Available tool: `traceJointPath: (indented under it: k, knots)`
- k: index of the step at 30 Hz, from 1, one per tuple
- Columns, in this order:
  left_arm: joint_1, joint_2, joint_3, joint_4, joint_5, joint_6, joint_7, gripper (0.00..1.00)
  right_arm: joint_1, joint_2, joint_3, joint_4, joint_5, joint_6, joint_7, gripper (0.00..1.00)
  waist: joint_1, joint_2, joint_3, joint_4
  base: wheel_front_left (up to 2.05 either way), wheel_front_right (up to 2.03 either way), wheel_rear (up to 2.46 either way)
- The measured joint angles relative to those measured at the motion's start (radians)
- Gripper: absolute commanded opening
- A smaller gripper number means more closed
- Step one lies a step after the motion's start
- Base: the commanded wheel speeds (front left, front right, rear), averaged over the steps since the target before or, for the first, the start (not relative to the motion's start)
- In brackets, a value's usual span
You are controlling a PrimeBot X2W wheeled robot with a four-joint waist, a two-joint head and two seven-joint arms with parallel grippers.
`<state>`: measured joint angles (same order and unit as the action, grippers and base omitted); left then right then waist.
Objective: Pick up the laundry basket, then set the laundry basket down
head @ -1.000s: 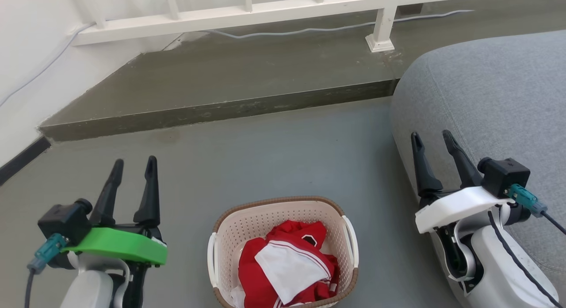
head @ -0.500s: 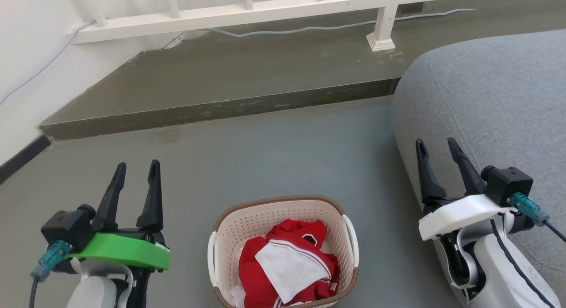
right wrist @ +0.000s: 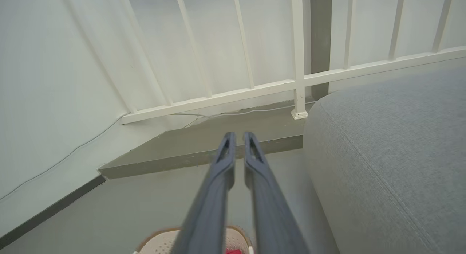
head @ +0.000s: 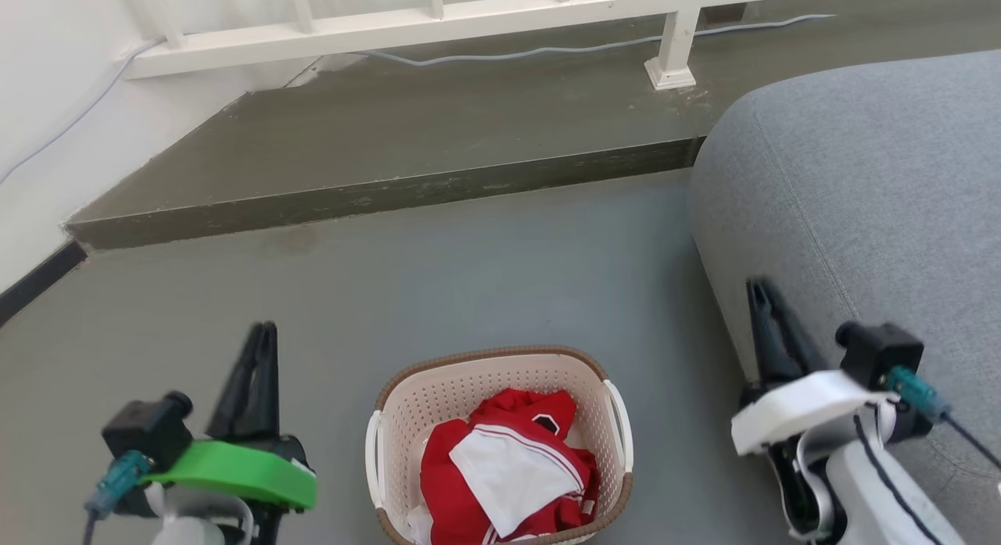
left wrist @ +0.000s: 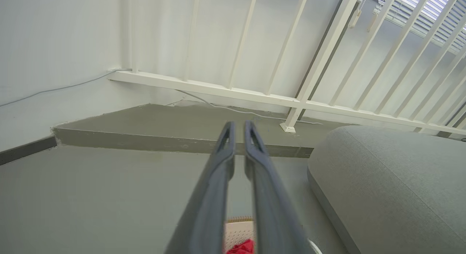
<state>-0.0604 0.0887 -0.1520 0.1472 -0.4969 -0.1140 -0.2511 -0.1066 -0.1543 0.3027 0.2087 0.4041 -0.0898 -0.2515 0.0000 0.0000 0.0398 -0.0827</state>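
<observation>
The laundry basket (head: 461,392) stands upright on the grey floor (head: 485,271), low in the centre of the head view, between the 2 arms. Inside lies a red & white garment (head: 508,467), heaped approx. to rim level. Its left handle (head: 374,459) & right handle (head: 623,420) are free; nothing touches them.

The left gripper (head: 264,330) hovers beside the basket, not touching it. Its fingers are pressed almost together w/ nothing between them; in the left wrist view there is only a thin slit. The right gripper (head: 760,288) hovers on the other side, close to the grey sofa (head: 860,177), and is also clenched on nothing.

This scene fits 2 stages: the basket is waiting for the lift, or it is put down again w/ the arms drawn away. I cannot tell which.

Risks, in my judgement:
- The basket looks light & the floor smooth, so any sideways touch from an arm can slide or tip it, and the garment can spill.
- If a grasp is coming, clenched fingers cannot go round a handle; they would only push it.
- Lifting by 1 handle only would tilt the basket.
- The right arm is v. near the sofa, so an outward swing may rub the fabric & disturb its path.
</observation>
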Motion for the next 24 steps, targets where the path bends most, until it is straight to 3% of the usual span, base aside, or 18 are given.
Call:
traceJointPath:
  k: [9,24]
  knots:
    - [0.026,-0.014,-0.007,0.038,-0.048,0.000,0.014,0.00,0.047,0.018,-0.007,0.029,0.045,0.010,0.006,0.00,0.0000,0.0000,-0.001,0.003,0.00,0.00,0.00]
    - [0.026,-0.017,0.027,0.045,-0.226,0.000,0.066,0.00,0.048,0.030,-0.066,0.026,0.244,0.037,0.055,0.00,0.0000,0.0000,-0.007,0.018,0.00,0.00,0.00]
